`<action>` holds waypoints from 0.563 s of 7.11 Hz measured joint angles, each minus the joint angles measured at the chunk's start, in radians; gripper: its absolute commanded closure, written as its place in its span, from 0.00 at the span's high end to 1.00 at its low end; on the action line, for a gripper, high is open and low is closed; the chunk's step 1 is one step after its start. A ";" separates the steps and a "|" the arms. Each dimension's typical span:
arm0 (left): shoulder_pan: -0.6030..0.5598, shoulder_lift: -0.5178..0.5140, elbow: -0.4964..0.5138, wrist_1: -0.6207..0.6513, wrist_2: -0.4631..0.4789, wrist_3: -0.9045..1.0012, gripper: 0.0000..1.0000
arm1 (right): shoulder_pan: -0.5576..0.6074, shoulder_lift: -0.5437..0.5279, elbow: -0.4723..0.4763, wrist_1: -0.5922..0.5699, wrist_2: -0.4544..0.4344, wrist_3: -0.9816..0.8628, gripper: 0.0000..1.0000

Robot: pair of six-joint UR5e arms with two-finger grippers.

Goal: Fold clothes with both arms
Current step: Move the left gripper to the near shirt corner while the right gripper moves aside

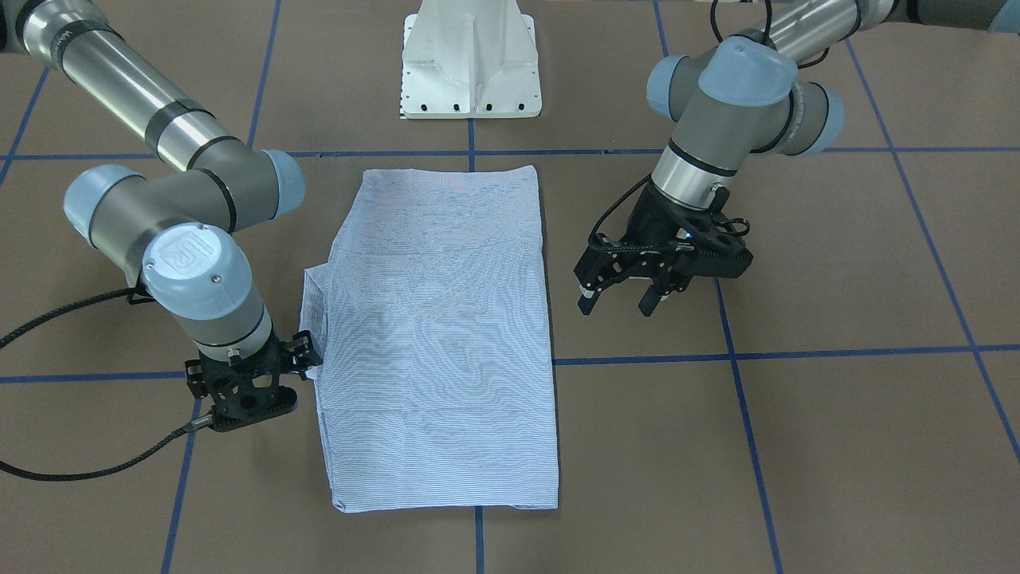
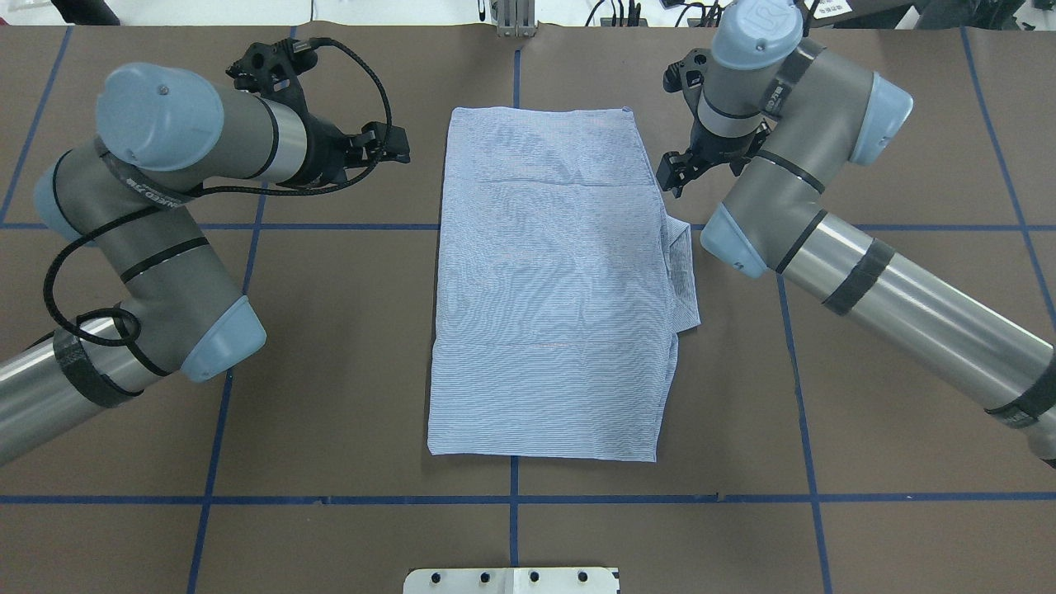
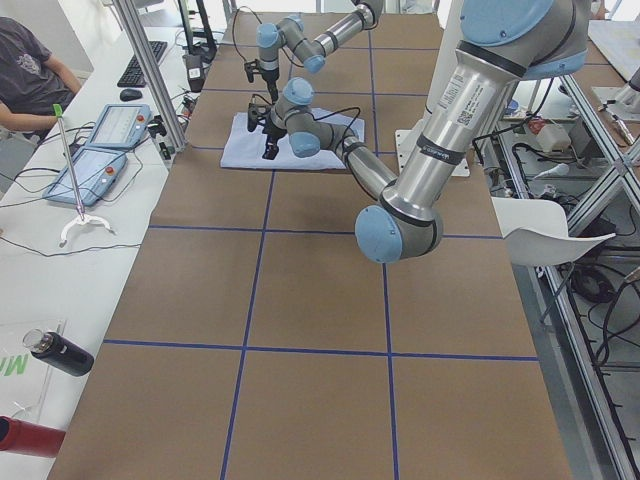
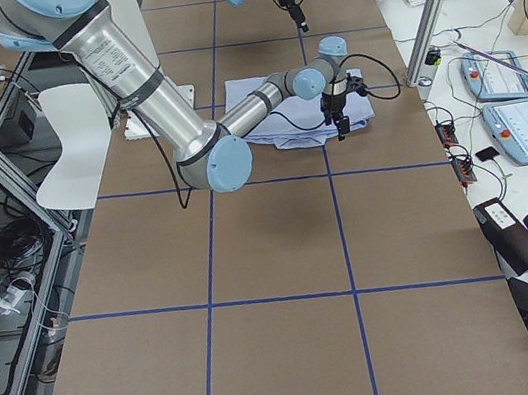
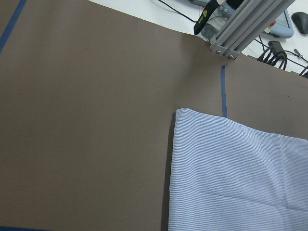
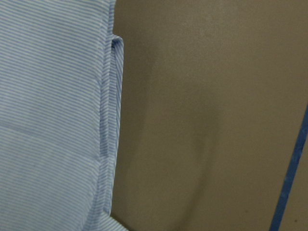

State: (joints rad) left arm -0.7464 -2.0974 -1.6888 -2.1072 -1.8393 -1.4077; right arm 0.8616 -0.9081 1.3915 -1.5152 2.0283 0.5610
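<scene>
The clothes, one light blue striped shirt (image 1: 438, 335), lie flat in a folded rectangle at the table's middle (image 2: 553, 289). A folded flap sticks out of the side toward my right arm. My left gripper (image 1: 617, 303) hovers open and empty beside the shirt's other long edge (image 2: 400, 148), not touching it. My right gripper (image 1: 255, 391) points straight down just off the far half of the shirt's edge, with its frame spread open and nothing held. The left wrist view shows a shirt corner (image 5: 240, 178). The shirt's edge (image 6: 48, 120) with its seam fills the left part of the right wrist view.
The white pedestal base (image 1: 470, 64) stands behind the shirt. Blue tape lines (image 2: 511, 499) cross the brown table. An aluminium post (image 5: 250, 24) rises at the far table edge. A person (image 3: 30, 70) sits at a side desk where teach pendants (image 3: 85, 175) lie.
</scene>
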 measured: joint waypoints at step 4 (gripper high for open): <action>0.225 0.128 -0.203 0.042 0.017 -0.232 1.00 | 0.017 -0.206 0.393 0.003 0.208 0.266 1.00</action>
State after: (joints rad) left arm -0.5210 -1.9693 -1.8922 -2.0653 -1.8224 -1.6393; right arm 0.8785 -1.1138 1.7840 -1.5120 2.2366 0.8266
